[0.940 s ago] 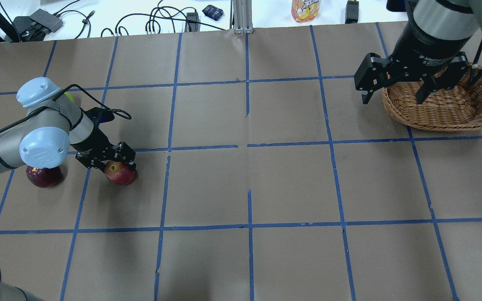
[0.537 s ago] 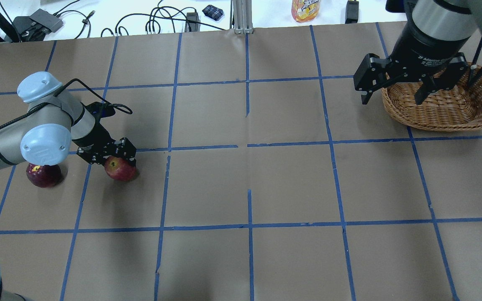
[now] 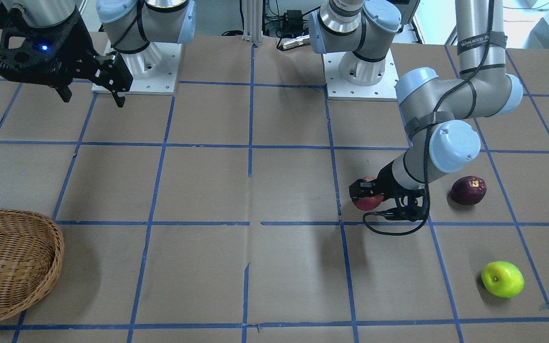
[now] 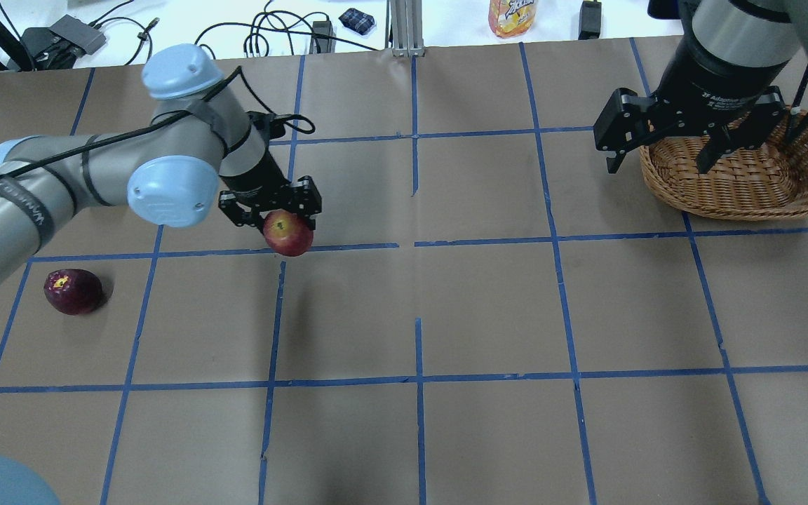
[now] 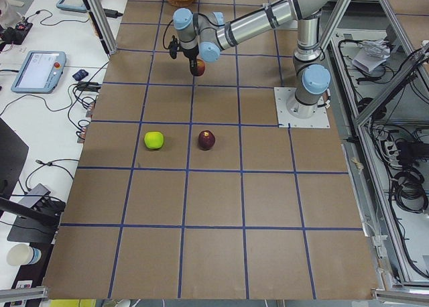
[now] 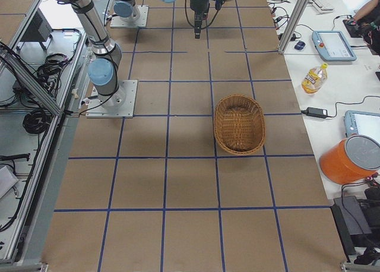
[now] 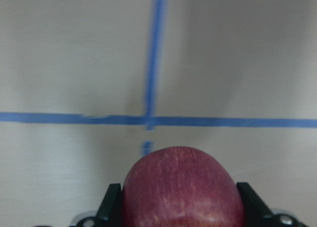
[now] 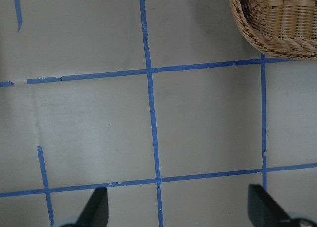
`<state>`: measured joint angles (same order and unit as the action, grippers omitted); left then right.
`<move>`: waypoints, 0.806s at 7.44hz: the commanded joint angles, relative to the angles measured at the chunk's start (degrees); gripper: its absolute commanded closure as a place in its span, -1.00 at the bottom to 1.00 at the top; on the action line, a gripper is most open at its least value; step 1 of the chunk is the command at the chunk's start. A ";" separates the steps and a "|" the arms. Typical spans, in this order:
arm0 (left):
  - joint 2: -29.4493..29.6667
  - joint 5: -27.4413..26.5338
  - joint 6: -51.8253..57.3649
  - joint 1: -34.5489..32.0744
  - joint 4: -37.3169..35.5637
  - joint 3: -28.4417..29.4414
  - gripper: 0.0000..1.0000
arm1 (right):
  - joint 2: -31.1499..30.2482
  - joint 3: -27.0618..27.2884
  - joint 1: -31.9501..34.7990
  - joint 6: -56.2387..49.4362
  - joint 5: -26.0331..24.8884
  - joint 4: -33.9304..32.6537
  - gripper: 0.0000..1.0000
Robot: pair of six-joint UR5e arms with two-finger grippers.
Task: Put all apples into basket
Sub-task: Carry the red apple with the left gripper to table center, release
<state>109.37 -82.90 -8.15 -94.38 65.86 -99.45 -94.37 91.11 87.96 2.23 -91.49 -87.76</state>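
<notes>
My left gripper (image 4: 279,223) is shut on the red apple (image 4: 289,235) and holds it above the table, left of centre; the left wrist view shows the apple (image 7: 179,187) between the jaws. The dark purple apple (image 4: 73,291) lies on the table at the near left. The yellow-green apple (image 3: 502,279) lies further out on the left; in the overhead view my left arm hides it. The wicker basket (image 4: 734,200) stands at the far right and holds nothing. My right gripper (image 4: 656,167) is open and empty, hovering over bare table beside the basket.
The table is brown paper with a blue tape grid (image 4: 416,242). Cables (image 4: 264,35), a drink bottle (image 4: 513,15) and small devices lie on the white surface beyond the far edge. Both arm bases (image 3: 360,71) stand at the robot's side.
My left gripper has lifted the red apple off the table and carried it to the right and farther away. The purple apple and the right arm have not moved.
</notes>
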 commanded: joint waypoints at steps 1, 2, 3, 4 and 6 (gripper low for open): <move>6.52 1.33 -7.39 -6.76 -5.17 6.70 0.07 | 0.24 -0.05 0.02 -0.12 0.00 -0.57 -1.00; 8.82 1.25 -10.45 -9.39 -6.43 8.11 0.07 | 0.15 -0.14 0.02 -0.03 0.00 -0.83 -1.00; 10.76 0.90 -12.48 -11.85 -6.71 9.69 0.07 | 0.24 -0.05 0.02 -0.03 0.00 -1.10 -1.00; 12.69 0.99 -13.11 -12.31 -6.71 11.45 0.07 | 0.76 0.04 0.02 0.05 0.52 -1.19 -1.00; 14.90 0.64 -13.21 -13.45 -6.80 12.08 -0.03 | 0.94 0.04 0.02 0.06 0.00 -2.94 -1.00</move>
<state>122.81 -82.07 -21.07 -107.02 59.14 -87.89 -93.55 91.09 87.98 2.27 -91.27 -89.69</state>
